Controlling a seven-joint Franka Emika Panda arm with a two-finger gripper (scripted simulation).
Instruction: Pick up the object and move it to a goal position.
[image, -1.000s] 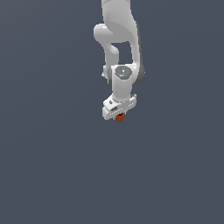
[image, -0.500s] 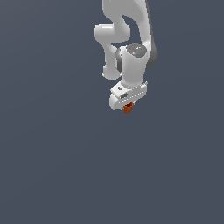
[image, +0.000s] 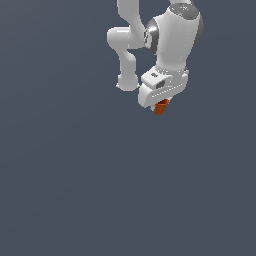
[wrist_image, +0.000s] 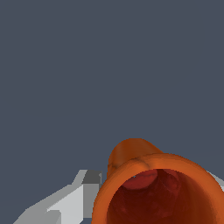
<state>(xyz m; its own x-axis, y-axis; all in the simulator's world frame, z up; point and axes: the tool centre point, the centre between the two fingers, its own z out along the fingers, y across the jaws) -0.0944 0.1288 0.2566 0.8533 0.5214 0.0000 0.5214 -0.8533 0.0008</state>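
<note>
Orange filled the near part of the wrist view — the object (wrist_image: 157, 192) sat right under the camera, and from there it looked hollow, like a little cup with a round open mouth and a darker red-brown inside, not a solid block. One pale finger (wrist_image: 65, 203) showed just beside it.

In the exterior view the object (image: 161, 106) poked out below the gripper (image: 161, 102), clamped between the fingers as far as I could tell, since only its lower end showed. Nothing else was anywhere near it, just flat grey-blue all round.

What changed: a second earlier the arm hung more or less in the middle of that view with the piece already in its grip. Half a second on, it had drifted towards the exterior view's right. Now the wrist was further right again and higher in the picture, and the arm looked bigger, so probably closer to the camera — the object rode along the whole way.

My read: the pick was done and this was the carry. No goal marker showed, so how far was left I couldn't say.
</note>
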